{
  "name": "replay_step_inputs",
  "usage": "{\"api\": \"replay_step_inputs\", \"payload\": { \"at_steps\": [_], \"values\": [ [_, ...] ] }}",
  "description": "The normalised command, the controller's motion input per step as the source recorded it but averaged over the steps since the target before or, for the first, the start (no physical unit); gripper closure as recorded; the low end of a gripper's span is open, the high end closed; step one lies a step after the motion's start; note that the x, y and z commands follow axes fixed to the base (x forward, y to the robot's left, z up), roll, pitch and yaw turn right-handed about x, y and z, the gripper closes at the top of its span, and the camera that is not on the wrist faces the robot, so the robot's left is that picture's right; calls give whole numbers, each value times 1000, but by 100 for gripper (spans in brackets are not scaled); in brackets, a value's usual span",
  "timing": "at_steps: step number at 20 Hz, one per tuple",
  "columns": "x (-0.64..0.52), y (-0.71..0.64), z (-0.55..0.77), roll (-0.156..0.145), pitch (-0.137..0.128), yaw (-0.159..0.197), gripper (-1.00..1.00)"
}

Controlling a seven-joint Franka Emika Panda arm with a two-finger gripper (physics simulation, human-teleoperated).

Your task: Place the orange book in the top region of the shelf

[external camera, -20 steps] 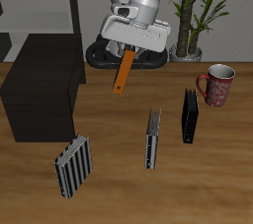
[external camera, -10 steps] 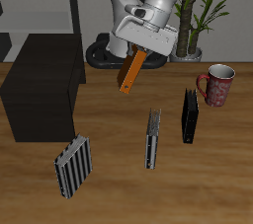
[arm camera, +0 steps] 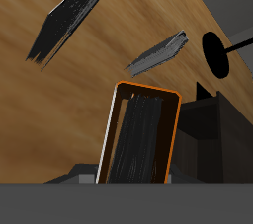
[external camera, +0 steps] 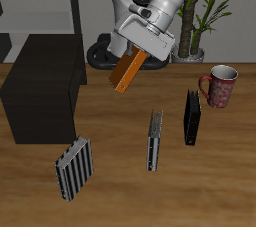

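Note:
The orange book [external camera: 129, 70] hangs tilted in the air above the table, held by my gripper [external camera: 140, 51], which is shut on its upper end. In the wrist view the orange book [arm camera: 138, 134] fills the middle, its orange cover framing a dark face; my fingers show on both sides of it, at the bottom. The shelf [external camera: 38, 86], a low matte black box, stands on the table to the side of the book, a short gap away. Its dark body [arm camera: 212, 129] shows past the book in the wrist view.
A black book [external camera: 191, 117] stands near a red mug [external camera: 219, 85]. One striped book [external camera: 155, 139] stands mid-table, another [external camera: 73, 167] nearer the front edge. A pale grey rack [external camera: 45, 6] and a potted plant [external camera: 200, 11] stand at the back.
The gripper has lifted and turned, tilting the orange book further from upright toward flat. The book now shows more of its broad face.

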Motion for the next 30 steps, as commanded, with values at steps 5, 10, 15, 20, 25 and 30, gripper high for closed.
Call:
{"api": "replay_step_inputs", "payload": {
  "at_steps": [5, 10, 15, 20, 25, 30],
  "values": [
    [102, -163, -90, -115, -3, 38, 100],
    [59, -95, -81, -100, -27, 17, 100],
    [39, -3, -80, -55, 18, 23, 100],
    [-6, 104, -55, -19, -37, 42, 100],
    [37, -72, 42, -51, -38, 32, 100],
    [50, -98, -27, -34, -22, 23, 100]
  ]
}}
